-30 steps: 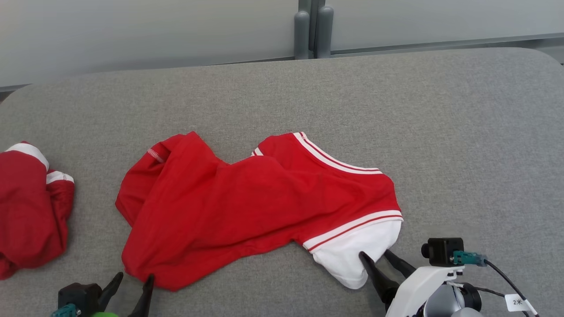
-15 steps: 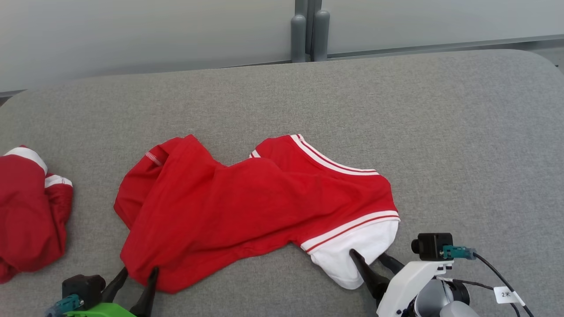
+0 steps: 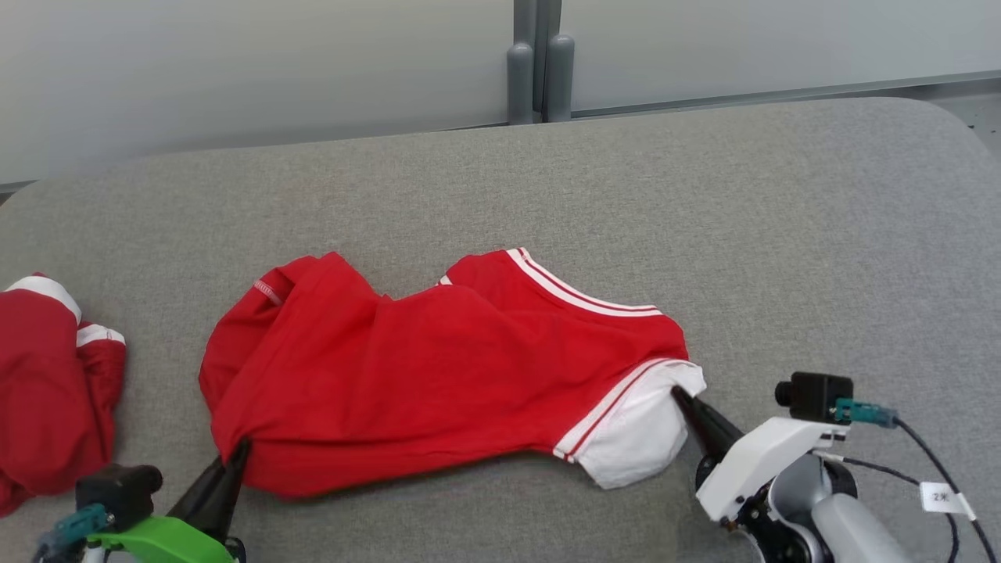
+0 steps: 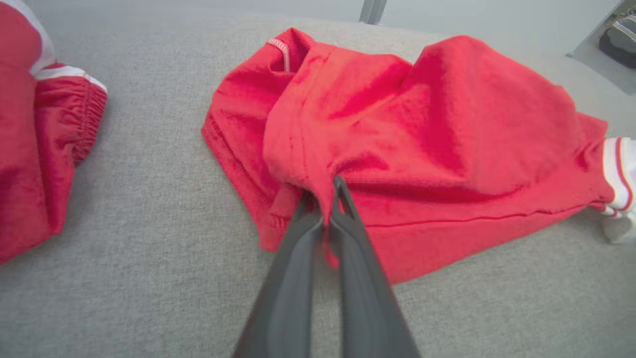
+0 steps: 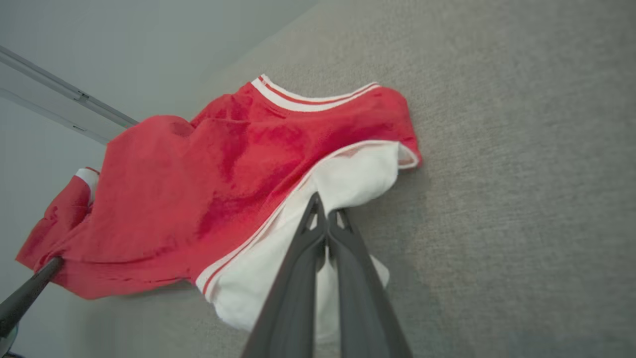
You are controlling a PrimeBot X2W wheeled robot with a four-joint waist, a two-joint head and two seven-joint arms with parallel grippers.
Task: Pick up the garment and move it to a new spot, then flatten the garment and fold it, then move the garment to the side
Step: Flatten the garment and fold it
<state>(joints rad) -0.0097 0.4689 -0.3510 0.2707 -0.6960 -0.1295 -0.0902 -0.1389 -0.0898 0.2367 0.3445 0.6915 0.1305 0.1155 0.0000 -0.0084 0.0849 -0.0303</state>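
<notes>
1. Both tools have changed in the last second: my left gripper point(image 3: 237, 455) and my right gripper point(image 3: 680, 396), which stood spread at the near edge of the garment point(image 3: 438, 367), are now pressed together on its cloth.
2. The garment, red with white trim, lies crumpled near the middle of the grey padded table point(image 3: 782, 234), closer to me than to the far edge. Its long side runs left to right.
3. My left gripper pinches the garment's near-left corner. In the left wrist view a fold of red cloth is nipped between the two dark fingers point(image 4: 298, 238), and the hem beside them is drawn up off the table.
4. My right gripper pinches the right edge of the white panel point(image 3: 633, 438) at the garment's near-right end, just beside the striped band point(image 3: 606, 407).
5. My left arm comes in low from the near left, its fingers pointing far and slightly right. My right arm, pale and white, comes in from the near right, its fingers pointing far and left.
6. The garment stretches between the two grippers, with its far edge resting on the table.
7. A second red garment point(image 3: 47, 383) with white bands lies bunched at the table's left edge, apart from my left gripper.
</notes>
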